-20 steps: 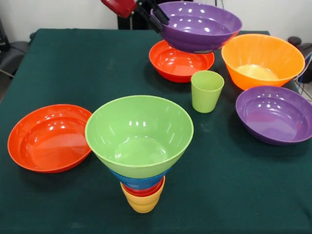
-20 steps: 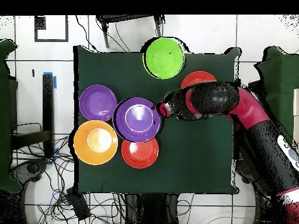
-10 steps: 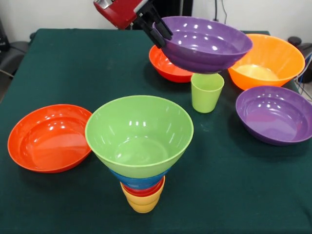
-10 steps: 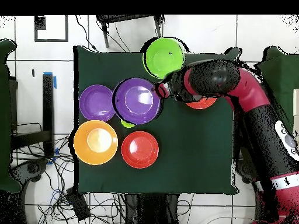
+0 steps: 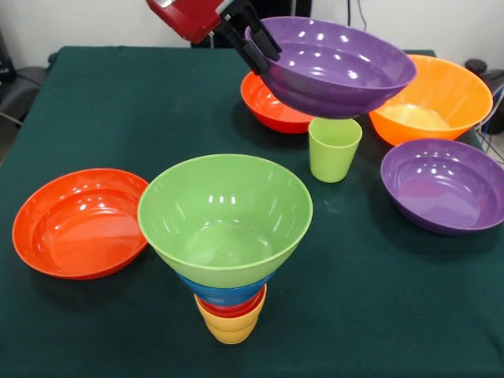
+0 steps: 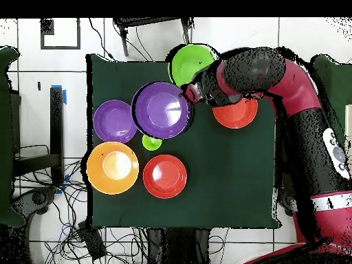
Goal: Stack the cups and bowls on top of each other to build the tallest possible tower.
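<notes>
Tool [image 5: 256, 43] clamps one purple bowl [image 5: 335, 67]; six bowls, three cups elsewhere.

No lettering, label, brand mark or number can be read in either view. The bowls, the cups and the bench cloth are plain, without print. On the arm [image 6: 302, 89], well back from the pincer [image 5: 250, 38], the overhead view shows small white patches on the red casing, but any marks on them are too small to make out.
</notes>
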Motion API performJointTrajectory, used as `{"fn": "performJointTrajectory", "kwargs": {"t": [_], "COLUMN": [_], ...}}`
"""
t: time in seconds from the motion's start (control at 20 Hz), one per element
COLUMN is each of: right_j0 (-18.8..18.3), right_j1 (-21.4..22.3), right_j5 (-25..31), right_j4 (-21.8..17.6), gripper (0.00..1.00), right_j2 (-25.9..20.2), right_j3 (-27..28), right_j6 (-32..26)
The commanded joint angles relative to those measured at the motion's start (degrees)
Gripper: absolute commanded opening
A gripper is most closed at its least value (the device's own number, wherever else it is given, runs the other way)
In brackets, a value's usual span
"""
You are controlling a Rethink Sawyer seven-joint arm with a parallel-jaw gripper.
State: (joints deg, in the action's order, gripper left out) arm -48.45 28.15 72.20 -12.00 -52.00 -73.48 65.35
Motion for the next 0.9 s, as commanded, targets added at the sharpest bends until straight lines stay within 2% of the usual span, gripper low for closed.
{"fn": "performJointTrajectory", "kwargs": {"t": [0.05,0.35,0.55,0.8,0.9], "right_j0": [2.07,3.25,4.47,7.57,8.2], "right_j1": [-3.11,-2.6,-4.37,-7.06,-7.61], "right_j5": [5.56,7.57,10.32,17.8,19.78], "right_j4": [1.68,1.68,1.4,-1.03,-1.51], "gripper": [0.0,0.0,0.0,0.0,0.0], "right_j2": [6.03,7.35,7.82,8.97,9.31], "right_j3": [4.78,6.41,10.71,19.52,21.43], "right_j6": [6.0,6.1,4.18,2.11,1.79]}}
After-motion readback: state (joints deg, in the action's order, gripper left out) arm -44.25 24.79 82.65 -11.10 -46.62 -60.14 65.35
